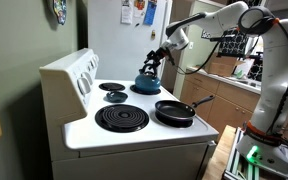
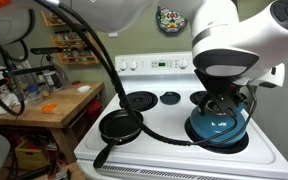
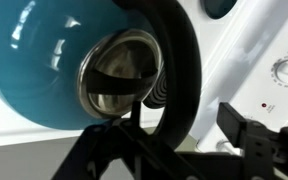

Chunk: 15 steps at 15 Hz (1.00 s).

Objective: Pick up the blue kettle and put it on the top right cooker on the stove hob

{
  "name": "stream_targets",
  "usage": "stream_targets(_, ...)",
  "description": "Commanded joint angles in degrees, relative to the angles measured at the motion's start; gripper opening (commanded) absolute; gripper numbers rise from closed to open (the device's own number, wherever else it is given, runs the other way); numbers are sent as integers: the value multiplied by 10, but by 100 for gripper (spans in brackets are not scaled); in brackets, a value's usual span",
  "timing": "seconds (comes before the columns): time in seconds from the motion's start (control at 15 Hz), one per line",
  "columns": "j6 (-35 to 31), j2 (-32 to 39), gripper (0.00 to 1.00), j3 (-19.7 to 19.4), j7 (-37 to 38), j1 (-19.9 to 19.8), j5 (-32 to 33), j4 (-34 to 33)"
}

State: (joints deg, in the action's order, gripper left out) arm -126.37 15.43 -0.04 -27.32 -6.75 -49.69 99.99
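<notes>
The blue kettle (image 1: 147,86) (image 2: 216,126) stands on the front right burner of the stove hob (image 1: 79,128) (image 2: 174,150). My gripper (image 1: 155,63) (image 2: 222,100) is right above it, with its fingers down on either side of the dark arched handle. In the wrist view the kettle (image 3: 29,60) fills the upper left. The handle (image 3: 181,60) runs between my gripper's (image 3: 174,122) fingers, with a white gap to the right finger, so it is open. The top right cooker (image 1: 111,87) (image 2: 198,97) is bare, behind the kettle and partly hidden by the gripper.
A black frying pan (image 1: 174,112) (image 2: 119,126) sits on the front left burner. A large coil burner (image 1: 121,119) (image 2: 136,100) is bare, and a small dish lies in the middle. The knobbed back panel (image 1: 72,72) (image 2: 169,66) rises behind.
</notes>
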Motion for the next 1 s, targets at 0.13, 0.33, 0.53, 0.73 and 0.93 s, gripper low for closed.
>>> stream_targets(0.13, 60, 27, 32, 3, -1, -16, -39, -29)
stream_targets(0.33, 69, 35, 10, 2, 1, -18, -41, -34)
stream_targets(0.53, 75, 41, 0, 2, 4, -18, -41, -39)
stream_targets(0.73, 72, 41, 2, 1, 11, -16, -36, -42)
stream_targets(0.93, 71, 39, 2, 2, 20, -10, -26, -55)
